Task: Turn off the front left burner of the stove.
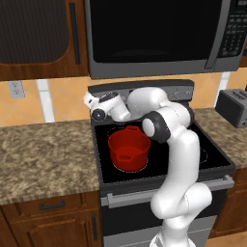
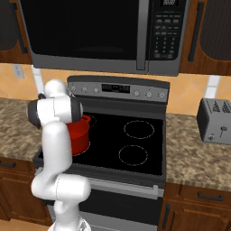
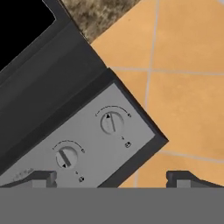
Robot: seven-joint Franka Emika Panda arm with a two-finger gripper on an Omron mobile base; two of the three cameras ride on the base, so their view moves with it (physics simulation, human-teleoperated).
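The stove (image 1: 214, 157) is a black glass-top range with a grey control panel (image 2: 118, 89) along its back. A red pot (image 1: 129, 148) stands on the front left of the glass and covers most of the front left burner; only a faint arc of ring (image 2: 85, 151) shows beside it. My gripper (image 1: 89, 99) hovers at the left end of the panel, open, with nothing between its fingers. In the hand view the gripper (image 3: 113, 179) faces two round knobs, one (image 3: 111, 122) straight ahead and the other (image 3: 66, 157) nearer the left fingertip (image 3: 43, 177).
A big black microwave (image 1: 154, 34) hangs low over the stove, just above my hand. A grey toaster (image 2: 215, 119) stands on the granite counter to the right. Two ring burners (image 2: 138, 129) (image 2: 133, 154) lie bare on the right. Orange tile wall (image 3: 188, 78) backs the panel.
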